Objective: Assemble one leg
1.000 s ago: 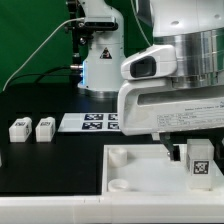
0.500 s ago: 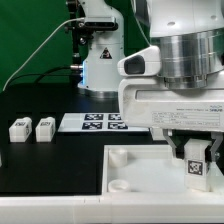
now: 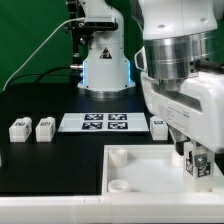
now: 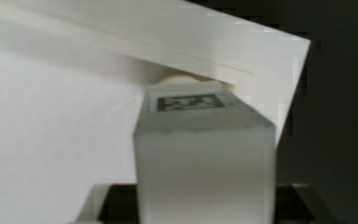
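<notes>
The small white plastic rectangular leg [image 3: 199,164] with a black-and-white square tag on its face stands upright between the jaws, which are closed on its sides, over the large white square tray-like panel [image 3: 140,175] near the exterior view's right edge. Its lower end appears to rest on the panel. In the wrist view the leg [image 4: 197,150] appears as a grey upright block with the tag at its far end, next to a round socket [image 4: 202,72] at the panel's corner; the socket is partly hidden by the leg. The two-finger gripper [image 3: 195,150] is mostly covered by the bulky white arm. A raised round socket [image 3: 118,157] shows at the panel's corner toward the exterior view's left. Behind the panel, on the black table [image 3: 50,160], lies the marker board [image 3: 96,122]. Two more small white blocks [image 3: 32,128] sit near the table's edge at the exterior view's left, and another [image 3: 158,126] is just beside the marker board.
</notes>
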Controlling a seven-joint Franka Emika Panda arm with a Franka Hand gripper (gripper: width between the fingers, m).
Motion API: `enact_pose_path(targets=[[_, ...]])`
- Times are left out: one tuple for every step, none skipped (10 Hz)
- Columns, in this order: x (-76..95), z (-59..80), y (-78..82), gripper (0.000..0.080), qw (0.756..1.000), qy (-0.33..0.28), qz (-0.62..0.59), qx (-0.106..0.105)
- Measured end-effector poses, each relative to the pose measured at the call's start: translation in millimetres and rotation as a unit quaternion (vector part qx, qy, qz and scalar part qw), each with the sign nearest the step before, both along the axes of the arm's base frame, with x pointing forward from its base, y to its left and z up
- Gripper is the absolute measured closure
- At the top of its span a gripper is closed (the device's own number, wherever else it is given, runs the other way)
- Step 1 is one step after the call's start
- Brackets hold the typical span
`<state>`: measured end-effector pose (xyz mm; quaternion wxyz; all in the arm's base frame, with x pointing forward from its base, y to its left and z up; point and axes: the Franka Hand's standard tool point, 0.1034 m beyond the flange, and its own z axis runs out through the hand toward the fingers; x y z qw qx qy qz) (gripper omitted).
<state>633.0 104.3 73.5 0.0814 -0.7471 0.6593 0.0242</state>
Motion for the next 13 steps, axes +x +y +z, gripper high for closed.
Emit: enact_pose_path(targets=[[-1.8,-0.1,1.5,0.0504,0.997,0.013,-0.077,0.014],[-2.7,0.1,3.1,0.0504,0.989,0.024,-0.145,0.026],[-2.9,0.3,3.4,0.0504,0.985,0.029,-0.17,0.03],[-2.9,0.7,4.8,0.0504,0.973,0.039,-0.225,0.037],[-2.9,0.7,4.8,0.0504,0.975,0.038,-0.217,0.036],[-3.4,-0.3,5.1,0.0504,0.979,0.035,-0.197,0.035],[-3.1,-0.6,5.8,0.0319,0.986,0.027,-0.16,0.03],[-2.7,-1.2,9.1,0.0207,0.998,0.005,-0.066,0.022],[-3.2,-0.5,13.9,0.0167,1.0,-0.004,-0.009,0.019],[-3.8,-0.3,16.8,0.0167,0.998,-0.015,0.059,0.012],[-5.2,0.2,22.0,0.0153,0.995,-0.022,0.1,0.009],[-5.2,-0.8,20.1,0.015,0.987,-0.031,0.16,0.004],[-5.0,-1.1,18.7,0.015,0.977,-0.04,0.21,-0.001]])
